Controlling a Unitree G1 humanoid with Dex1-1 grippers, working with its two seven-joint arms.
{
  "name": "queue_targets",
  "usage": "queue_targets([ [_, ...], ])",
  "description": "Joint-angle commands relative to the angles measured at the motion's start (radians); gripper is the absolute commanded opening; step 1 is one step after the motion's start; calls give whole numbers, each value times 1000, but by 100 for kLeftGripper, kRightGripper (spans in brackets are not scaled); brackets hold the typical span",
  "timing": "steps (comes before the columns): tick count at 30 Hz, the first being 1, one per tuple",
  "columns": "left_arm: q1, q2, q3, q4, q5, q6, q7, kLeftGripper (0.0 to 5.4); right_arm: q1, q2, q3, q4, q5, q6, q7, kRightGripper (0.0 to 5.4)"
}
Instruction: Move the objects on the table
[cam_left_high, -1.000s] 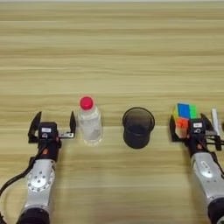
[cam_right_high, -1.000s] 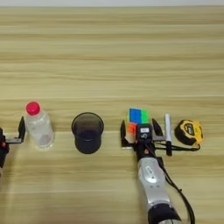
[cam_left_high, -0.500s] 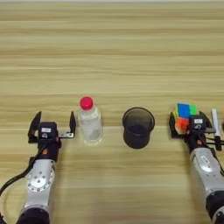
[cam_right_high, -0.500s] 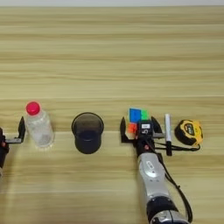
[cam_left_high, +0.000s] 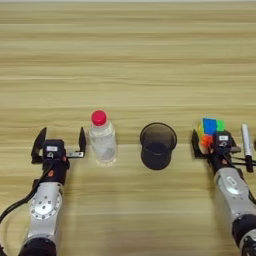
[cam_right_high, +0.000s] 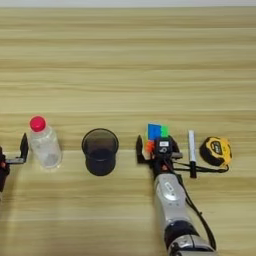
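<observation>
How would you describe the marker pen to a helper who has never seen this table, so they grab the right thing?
Look along the row of things on the wooden table to its right end. The marker pen lies there between the puzzle cube and the yellow tape measure. It is the only thin white stick, pointing away from the robot.

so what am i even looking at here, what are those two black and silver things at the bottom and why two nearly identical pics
Those are a humanoid robot's two arms, seen from a stereo camera on its head looking down at a wooden table. The two pictures are its left and right eyes, so they overlap.

The left pincer sits open beside a clear bottle with a red cap, holding nothing. The right pincer is open at a coloured puzzle cube, not gripping it.

Also on the table: a dark cup, a white marker and a yellow tape measure.
</observation>
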Motion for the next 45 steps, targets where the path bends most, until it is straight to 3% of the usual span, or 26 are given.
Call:
queue_targets([
  [1,2,6,0,-2,0,0,-3,540,-14,-1,-4,15,3,14,5,417],
  [9,1,6,1,-2,0,0,-3,540,-12,11,13,11,-4,10,29,338],
  [29,8,1,0,-6,2,-4,1,540,-29,55,64,12,-32,13,48,337],
  [35,11,0,1,-7,2,-5,2,540,-5,43,74,-50,-56,-11,15,425],
  [45,10,0,1,-6,1,-5,3,540,75,31,84,-280,-74,6,-10,539],
])
